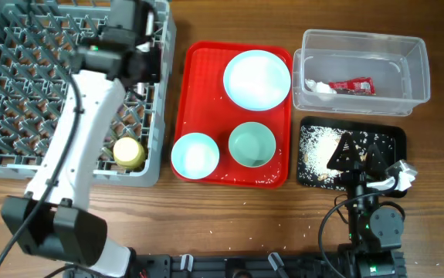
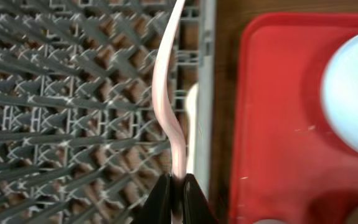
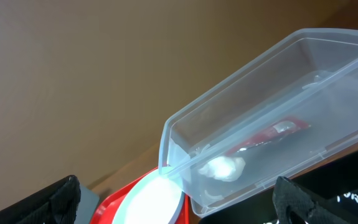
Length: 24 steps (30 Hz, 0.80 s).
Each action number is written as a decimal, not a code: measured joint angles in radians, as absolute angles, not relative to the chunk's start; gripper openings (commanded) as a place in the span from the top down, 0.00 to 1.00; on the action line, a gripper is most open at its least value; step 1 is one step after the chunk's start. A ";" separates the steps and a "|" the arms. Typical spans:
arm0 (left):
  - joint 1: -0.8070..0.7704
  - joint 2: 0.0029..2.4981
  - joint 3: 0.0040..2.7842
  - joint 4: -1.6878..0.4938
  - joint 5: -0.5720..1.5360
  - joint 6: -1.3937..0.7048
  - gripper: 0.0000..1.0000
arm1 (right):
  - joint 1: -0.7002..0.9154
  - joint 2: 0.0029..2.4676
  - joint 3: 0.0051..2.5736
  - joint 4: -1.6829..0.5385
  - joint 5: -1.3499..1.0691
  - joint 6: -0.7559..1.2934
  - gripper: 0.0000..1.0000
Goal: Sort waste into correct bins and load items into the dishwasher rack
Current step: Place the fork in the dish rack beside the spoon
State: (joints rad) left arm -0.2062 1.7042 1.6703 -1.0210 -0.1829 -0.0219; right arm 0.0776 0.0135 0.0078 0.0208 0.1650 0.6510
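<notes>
The left claw (image 2: 177,186) was clamped on the handle of a thin white plastic utensil (image 2: 165,81) — spoon or fork, its end was out of sight — which reached ahead of the claw over the large grey pegged plastic dishwasher rack (image 2: 54,124). Loading cutlery looked to be the step in hand; next, a careful lowering into the rack and a release. The right claw (image 1: 359,153) hung wide open, empty.

Yellow cup (image 1: 128,152) in rack (image 1: 21,100), wrapper (image 1: 353,86) in tub (image 1: 360,38)
</notes>
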 measured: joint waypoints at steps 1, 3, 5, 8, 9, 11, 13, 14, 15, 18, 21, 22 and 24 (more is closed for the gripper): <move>-0.175 1.712 1.655 -1.022 -0.158 0.007 0.96 | 0.078 0.014 0.008 0.021 0.165 0.651 0.00; -0.155 1.736 1.618 -1.015 -0.126 0.033 0.96 | 0.078 0.014 0.008 0.021 0.165 0.651 0.00; -0.154 1.784 1.575 -1.010 -0.102 0.049 0.84 | 0.078 0.014 0.008 0.020 0.165 0.651 0.00; -0.156 1.849 1.547 -1.011 -0.080 0.053 0.43 | 0.078 0.014 0.008 0.021 0.165 0.651 0.00; -0.156 1.850 1.547 -1.010 -0.080 0.047 0.40 | 0.078 0.014 0.008 0.021 0.165 0.651 0.00; -0.156 1.838 1.549 -1.013 -0.080 0.016 0.37 | 0.078 0.014 0.008 0.021 0.165 0.651 0.00; -0.156 1.814 1.558 -1.029 -0.077 -0.022 0.33 | 0.078 0.014 0.008 0.021 0.165 0.651 0.00; -0.156 1.795 1.562 -1.033 -0.075 -0.033 0.32 | 0.078 0.014 0.008 0.020 0.165 0.651 0.00; -0.158 1.773 1.567 -1.033 -0.072 -0.044 0.33 | 0.078 0.014 0.008 0.021 0.165 0.651 0.00; -0.173 1.673 1.589 -1.061 -0.053 -0.073 0.36 | 0.078 0.014 0.008 0.021 0.165 0.651 0.00; -0.210 1.630 1.596 -1.164 0.021 -0.109 0.40 | 0.078 0.014 0.008 0.021 0.165 0.651 0.00; -0.227 1.631 1.596 -1.194 0.044 -0.119 0.42 | 0.078 0.014 0.008 0.021 0.165 0.651 0.00; -0.278 1.633 1.596 -1.242 0.086 -0.146 0.43 | 0.078 0.014 0.008 0.021 0.165 0.651 0.00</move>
